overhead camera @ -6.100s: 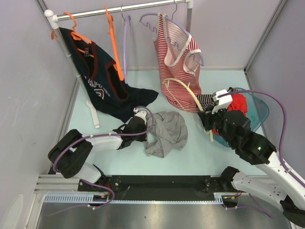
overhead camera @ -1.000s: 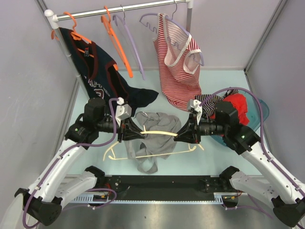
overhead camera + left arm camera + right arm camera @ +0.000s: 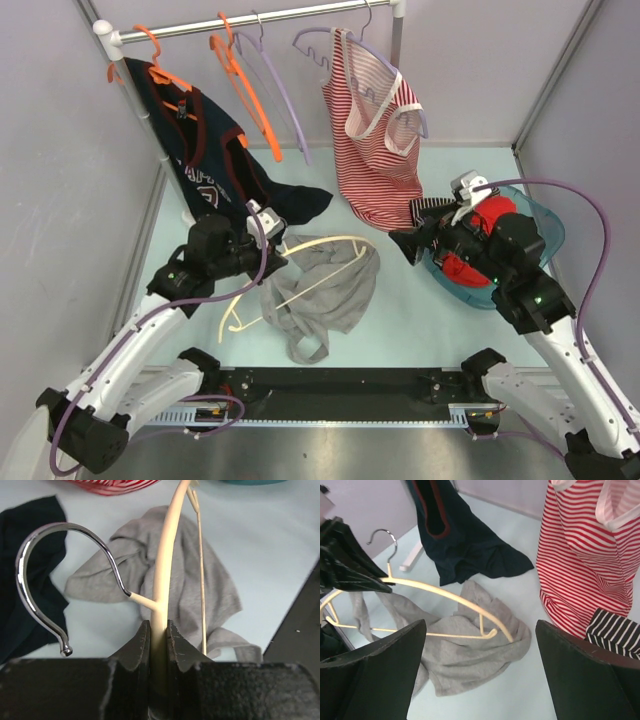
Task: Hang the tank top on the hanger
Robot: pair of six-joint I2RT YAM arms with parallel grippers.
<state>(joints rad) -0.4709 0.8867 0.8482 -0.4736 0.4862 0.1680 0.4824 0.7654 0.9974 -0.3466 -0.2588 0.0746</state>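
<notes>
The grey tank top (image 3: 325,295) lies crumpled on the table's middle. My left gripper (image 3: 277,256) is shut on the cream hanger (image 3: 322,239) just beside its metal hook (image 3: 47,555). In the left wrist view the hanger arm (image 3: 166,555) runs straight out from between my fingers (image 3: 158,626) over the tank top (image 3: 215,585). The hanger's far end is in the air above the fabric (image 3: 470,655). My right gripper (image 3: 402,243) stands wide open to the right of the tank top, holding nothing. Its view shows the hanger (image 3: 445,593) between and beyond the spread fingertips (image 3: 480,625).
A clothes rail (image 3: 270,17) at the back carries orange hangers (image 3: 245,90), lilac hangers (image 3: 285,95), a navy top (image 3: 215,160) and a red-and-white striped top (image 3: 375,140). A teal basket (image 3: 540,235) with red clothes sits at the right under my right arm.
My right gripper has opened, let go of the hanger's end and drawn back to the right. The hanger now hangs from the left gripper alone, its free end in the air above the tank top.
</notes>
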